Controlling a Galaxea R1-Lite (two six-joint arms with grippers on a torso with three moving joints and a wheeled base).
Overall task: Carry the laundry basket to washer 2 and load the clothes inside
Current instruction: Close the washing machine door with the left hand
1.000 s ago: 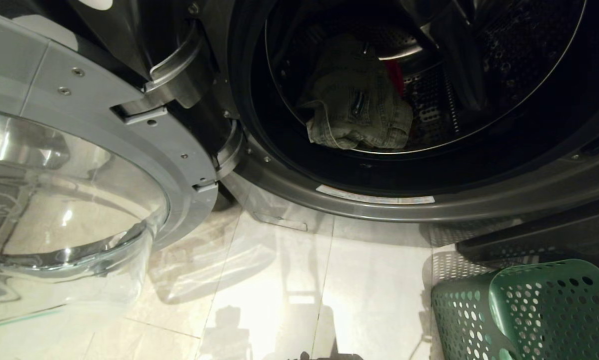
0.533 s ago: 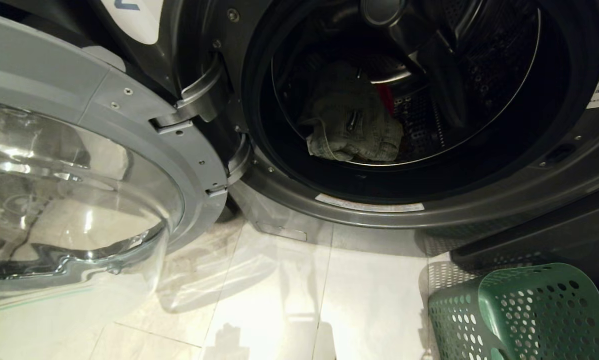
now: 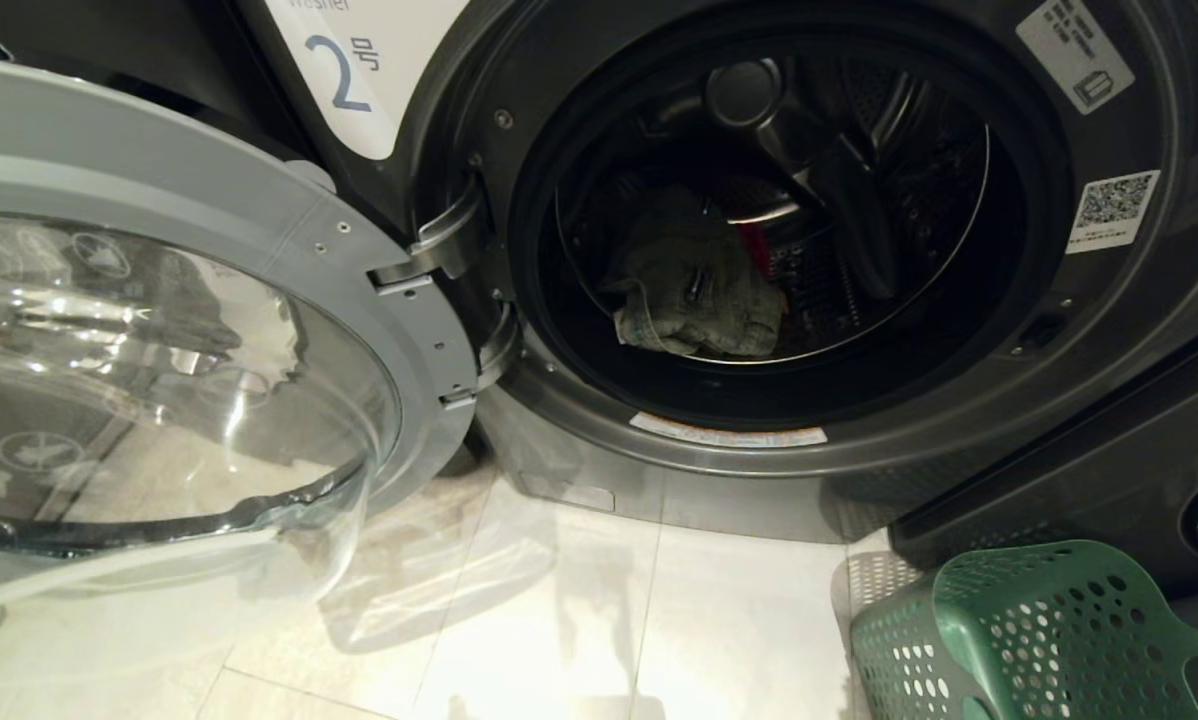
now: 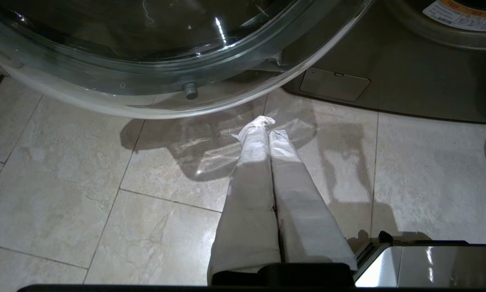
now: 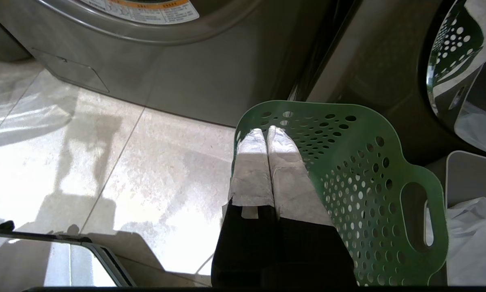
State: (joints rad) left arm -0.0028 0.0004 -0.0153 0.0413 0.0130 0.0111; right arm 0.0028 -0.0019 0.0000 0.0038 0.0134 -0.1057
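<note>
Dark grey washer (image 3: 959, 440) carries a white label with a blue "2" (image 3: 344, 85); its glass door (image 3: 159, 380) stands open to the left. Olive clothes (image 3: 694, 295) lie in the drum, perhaps over something red. Green perforated laundry basket (image 3: 1039, 640) sits on the floor at lower right, tilted. Left gripper (image 4: 267, 125) and right gripper (image 5: 266, 132) have their jaws pressed together, holding nothing.

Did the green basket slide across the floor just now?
No. The green basket sits in the same spot beside the washer front. Everything shifts together in the head view, so the camera tilted up, not the basket.
</note>
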